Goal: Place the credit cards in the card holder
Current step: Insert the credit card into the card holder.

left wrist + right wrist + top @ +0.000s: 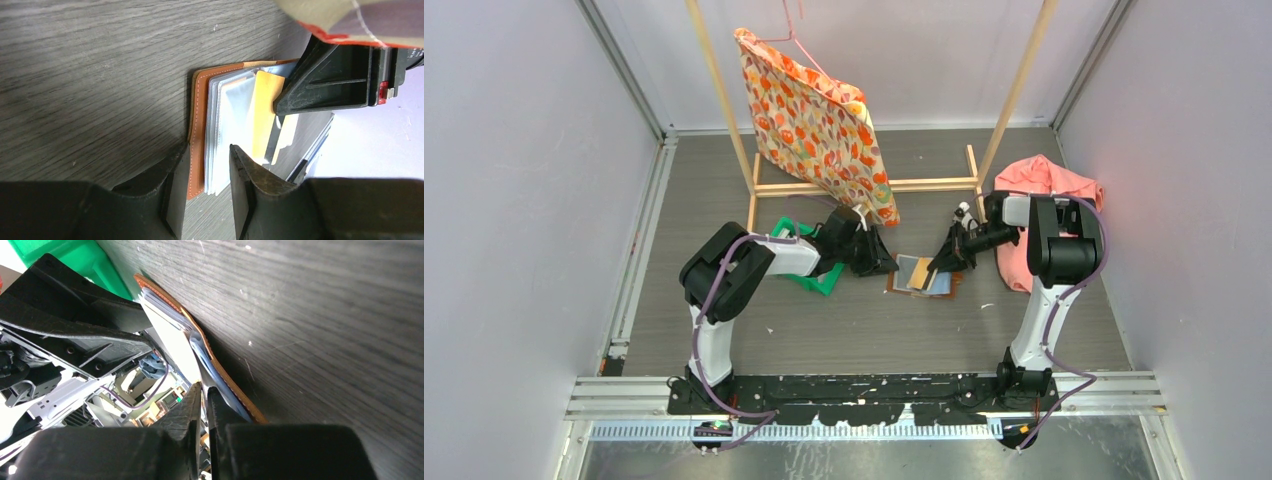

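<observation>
The wallet (199, 130) corner sits between the part-open left jaws, grip unclear; right jaws pinch narrow on a pale card (172, 342), its edge hidden

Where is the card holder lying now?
In the top view, the card holder lies open on the table, just right of the green bin, in front of the patterned bag.

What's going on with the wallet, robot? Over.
Left pincer clamped on wallet edge. Right pincer pinching a card at the wallet. Green bin beside, not blocking. Over.
</observation>
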Robot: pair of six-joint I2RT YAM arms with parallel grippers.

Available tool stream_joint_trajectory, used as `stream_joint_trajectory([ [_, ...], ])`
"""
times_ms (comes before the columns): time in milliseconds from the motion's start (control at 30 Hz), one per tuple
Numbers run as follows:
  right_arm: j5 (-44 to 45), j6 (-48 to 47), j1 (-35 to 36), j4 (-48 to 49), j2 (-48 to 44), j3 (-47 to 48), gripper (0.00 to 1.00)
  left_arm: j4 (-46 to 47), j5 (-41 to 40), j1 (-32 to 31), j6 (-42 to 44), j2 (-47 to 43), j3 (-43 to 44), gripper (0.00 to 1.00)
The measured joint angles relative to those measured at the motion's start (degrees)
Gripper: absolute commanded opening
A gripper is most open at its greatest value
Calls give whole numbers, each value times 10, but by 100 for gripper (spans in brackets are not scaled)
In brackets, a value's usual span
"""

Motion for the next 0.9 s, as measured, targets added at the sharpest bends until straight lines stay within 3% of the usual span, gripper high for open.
stream_joint_trajectory([
  [233, -11, -6, -2, -23, 0, 0, 5, 0, 0, -2, 0, 0, 0, 37],
  [900, -5, -62, -4, -50, -2, 4, 6, 0, 0, -5, 0, 0, 0, 37],
])
